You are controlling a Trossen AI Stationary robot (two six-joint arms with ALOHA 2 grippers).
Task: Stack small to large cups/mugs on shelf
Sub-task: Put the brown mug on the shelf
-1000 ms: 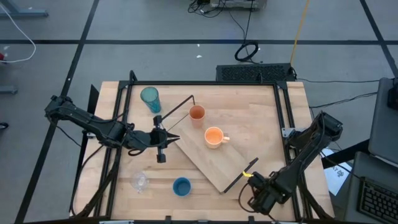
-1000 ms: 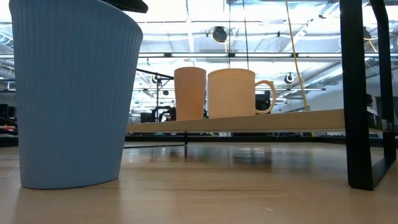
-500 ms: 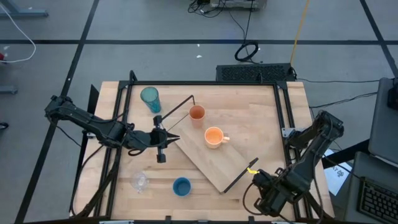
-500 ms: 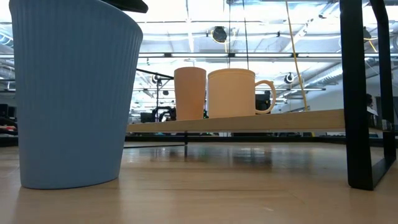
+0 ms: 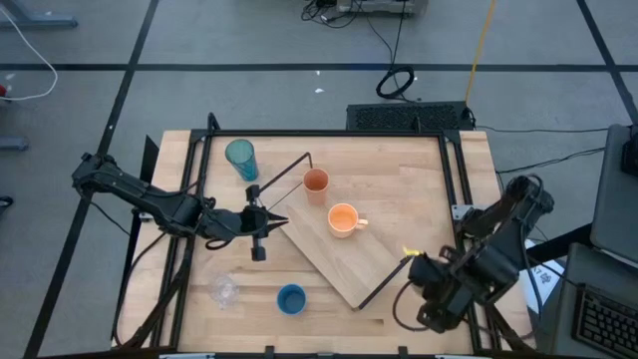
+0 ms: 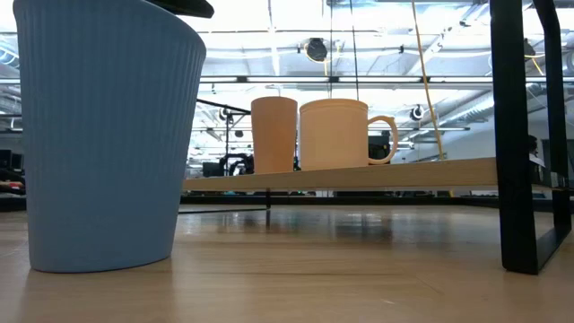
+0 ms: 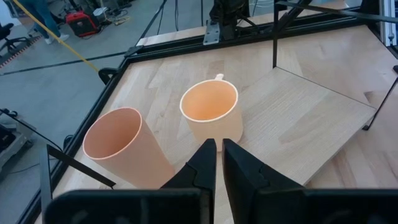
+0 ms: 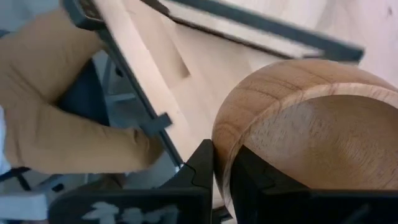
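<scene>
The shelf (image 5: 344, 249) lies slantwise across the table, raised on its black wire brackets (image 5: 384, 279). On it stand a small orange cup (image 5: 315, 180) and an orange handled mug (image 5: 342, 219). A teal tumbler (image 5: 240, 157) stands at the far left, with a blue cup (image 5: 290, 298) and a clear glass (image 5: 224, 290) near the front edge. My left gripper (image 7: 219, 155) is shut and empty at the shelf's left corner. My right gripper (image 8: 222, 165), high over the near right corner, is shut on a tan wooden mug (image 8: 305, 124). In the high view the arm hides that mug. My right gripper pinches the tan mug's wall at its rim (image 8: 219, 146), one finger (image 8: 202, 165) on the outer side and the other finger (image 8: 245, 177) inside the mug's hollow. The fingers point steeply down. The mug is lifted clear of the table.
Black frame rails (image 5: 454, 179) run along the table's edges. A mustard-coloured shape (image 8: 62, 118) shows beyond the table edge in the right wrist view. Bare tabletop (image 5: 399, 170) lies at the far right. In the low view, the blue cup (image 6: 108, 135) fills the left side.
My right gripper has risen well above the near right corner, drifted a little toward the far edge and rolled about its own axis, staying shut. The shelf and the cups on it have not moved.
</scene>
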